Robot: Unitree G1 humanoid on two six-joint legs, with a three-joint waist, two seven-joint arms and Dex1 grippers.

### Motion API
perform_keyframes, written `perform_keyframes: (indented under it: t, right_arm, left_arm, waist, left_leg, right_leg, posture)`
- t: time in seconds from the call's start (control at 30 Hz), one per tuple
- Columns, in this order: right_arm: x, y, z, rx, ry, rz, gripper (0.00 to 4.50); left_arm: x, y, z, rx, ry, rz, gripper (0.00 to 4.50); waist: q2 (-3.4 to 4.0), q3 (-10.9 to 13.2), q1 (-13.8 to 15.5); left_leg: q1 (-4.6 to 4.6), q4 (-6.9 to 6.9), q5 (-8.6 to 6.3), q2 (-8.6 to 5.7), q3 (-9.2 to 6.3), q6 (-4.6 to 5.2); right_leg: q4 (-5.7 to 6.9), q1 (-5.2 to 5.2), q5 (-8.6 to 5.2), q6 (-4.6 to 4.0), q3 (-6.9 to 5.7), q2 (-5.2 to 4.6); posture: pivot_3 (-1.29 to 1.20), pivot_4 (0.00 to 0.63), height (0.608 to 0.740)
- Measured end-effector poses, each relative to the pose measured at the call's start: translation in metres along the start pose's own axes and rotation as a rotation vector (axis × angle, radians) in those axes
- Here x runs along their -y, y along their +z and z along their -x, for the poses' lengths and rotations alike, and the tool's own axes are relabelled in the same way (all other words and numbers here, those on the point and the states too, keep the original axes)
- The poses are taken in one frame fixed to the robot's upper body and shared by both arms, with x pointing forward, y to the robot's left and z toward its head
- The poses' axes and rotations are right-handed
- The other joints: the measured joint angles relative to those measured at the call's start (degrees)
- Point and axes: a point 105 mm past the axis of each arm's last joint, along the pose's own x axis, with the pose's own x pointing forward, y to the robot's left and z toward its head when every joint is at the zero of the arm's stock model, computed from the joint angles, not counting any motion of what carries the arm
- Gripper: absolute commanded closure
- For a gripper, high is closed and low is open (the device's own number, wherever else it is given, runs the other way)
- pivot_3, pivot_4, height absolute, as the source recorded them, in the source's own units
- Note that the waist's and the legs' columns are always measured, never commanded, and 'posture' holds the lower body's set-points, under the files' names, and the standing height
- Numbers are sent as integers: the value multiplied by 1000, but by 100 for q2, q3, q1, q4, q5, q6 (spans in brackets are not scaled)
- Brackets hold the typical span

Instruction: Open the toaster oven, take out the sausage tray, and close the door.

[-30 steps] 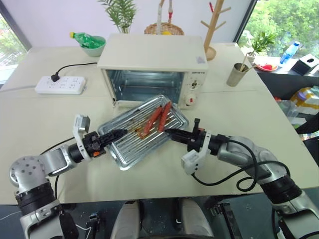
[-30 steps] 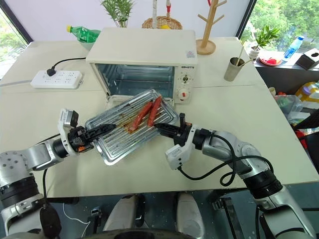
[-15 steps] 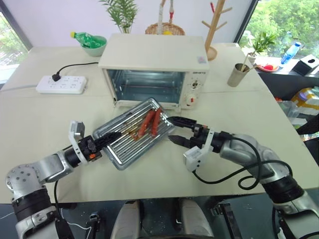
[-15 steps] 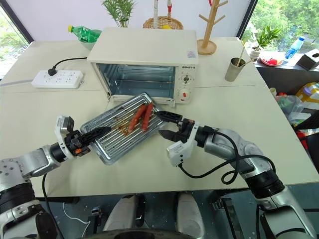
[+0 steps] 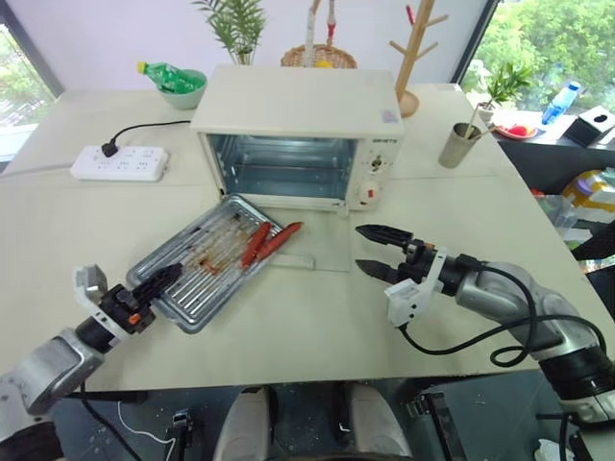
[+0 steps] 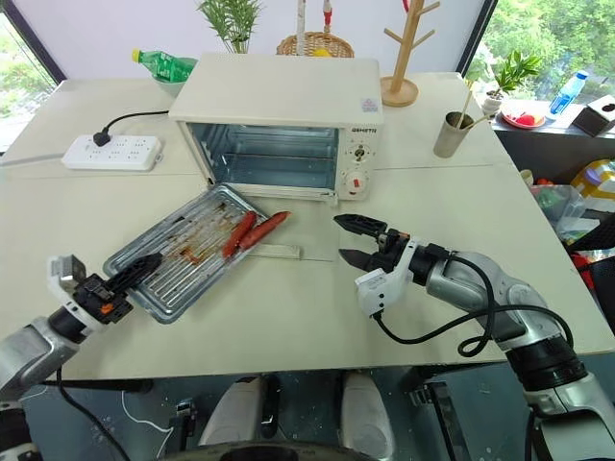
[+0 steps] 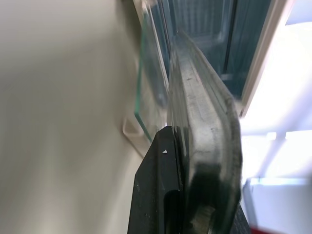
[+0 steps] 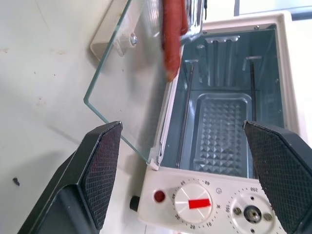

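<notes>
Since the earlier frames, the flat silver ribbed metal sausage tray [image 5: 207, 261] had shifted toward the robot's left and come down from the air to lie tilted over the table and the open door, while the right gripper [image 5: 373, 252] had let go of its edge and drawn back to the right. Nearest the robot, the left gripper [image 5: 154, 284] stayed clamped on the tray's near-left corner, its black fingers [image 7: 161, 195] closed along the rim. The right gripper hung free above the beige table [image 5: 461, 211], jaws spread wide and holding nothing, well apart from the tray. Two thin red sausages [image 5: 267, 242] lay at the tray's far right end, one tip poking past the rim over the clear glass door [image 8: 127, 87], which lay folded flat on the table. Beyond it stood the boxy cream-white toaster oven [image 5: 298, 115], its cavity empty.
</notes>
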Motion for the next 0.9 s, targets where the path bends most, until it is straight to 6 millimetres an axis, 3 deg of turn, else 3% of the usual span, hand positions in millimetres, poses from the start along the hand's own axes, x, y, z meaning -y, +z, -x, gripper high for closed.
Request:
perform_keyframes:
  t: [0.6,0.9]
  right_arm:
    - [-19,-27,-1,-31,68,-28,449]
    - [-30,-53,2,-100,93,-70,449]
  left_arm:
    - [9,-16,5,86,-22,12,4500]
    - [23,-11,36,171,-29,-78,4500]
  waist:
    - [-3,-2,-18]
    - [-3,-2,-28]
  left_leg:
    - [1,2,0,-13,7,0]
    - [2,1,0,-11,10,0]
  right_leg:
    - [-4,6,-3,-5,1,4]
    - [-7,5,-8,-14,2,9]
  posture:
    - [0,150,740]
    - [0,150,740]
